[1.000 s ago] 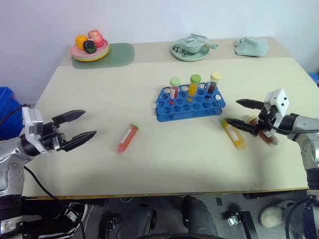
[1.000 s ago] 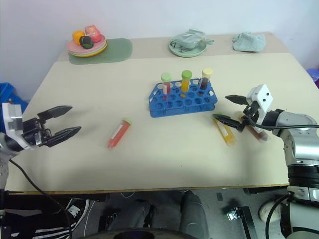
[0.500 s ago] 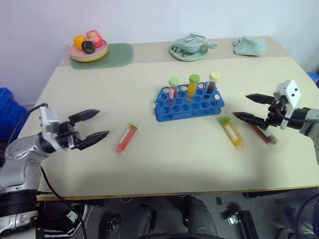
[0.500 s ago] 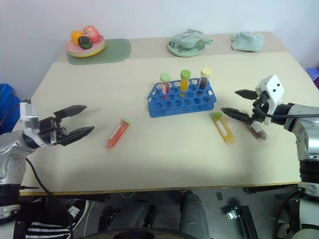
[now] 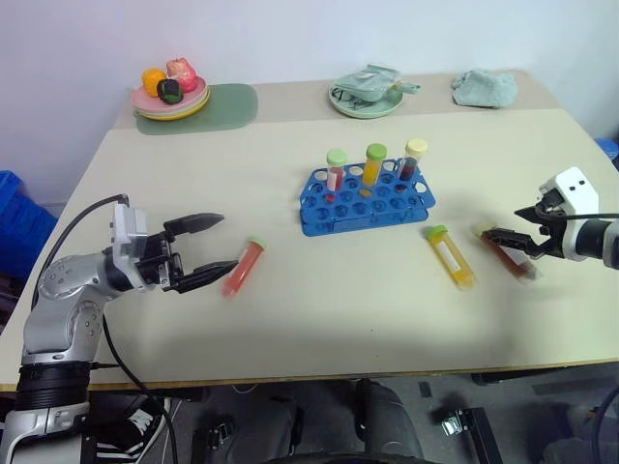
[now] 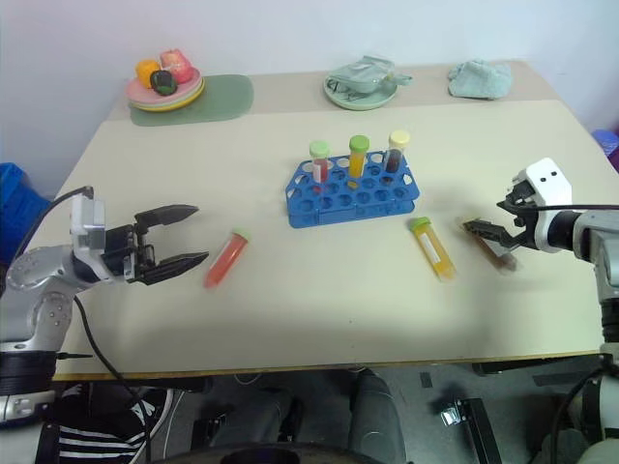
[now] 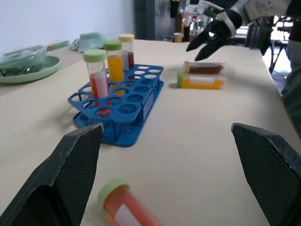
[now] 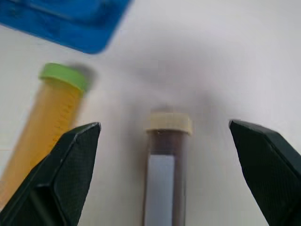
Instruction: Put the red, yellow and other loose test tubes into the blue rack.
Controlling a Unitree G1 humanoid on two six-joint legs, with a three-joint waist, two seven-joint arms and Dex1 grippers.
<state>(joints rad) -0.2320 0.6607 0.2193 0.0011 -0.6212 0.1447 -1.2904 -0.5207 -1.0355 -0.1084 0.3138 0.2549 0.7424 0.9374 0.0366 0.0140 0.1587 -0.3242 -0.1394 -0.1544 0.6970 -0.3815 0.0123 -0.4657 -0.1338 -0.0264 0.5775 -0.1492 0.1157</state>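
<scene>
Table (image 5: 319, 319) carrying everything. Blue rack (image 5: 368, 198) mid-table, three capped tubes upright in its back row, other holes free. Far edge: plate of toy food (image 5: 172, 97) on a green mat, green plate (image 5: 368, 101) with crumpled cloth, second cloth (image 5: 486, 89) at the far right corner.

Left tool (image 5: 215, 248) spread open, empty, pointing across at the red tube (image 5: 243, 267) lying flat left of the rack; lower fingertip just beside it. Right tool (image 6: 490, 218) open wide, empty, angled down over the dark brown tube (image 8: 165, 169) lying right of the rack. Yellow tube (image 5: 451, 255) flat between brown tube and rack.

Right wrist view adds: brown tube centred between the open fingers (image 8: 66, 165), cream cap, white label, no readable print. Left wrist view adds: white label patch on the red tube, unreadable; right tool hanging above the brown and yellow tubes.
</scene>
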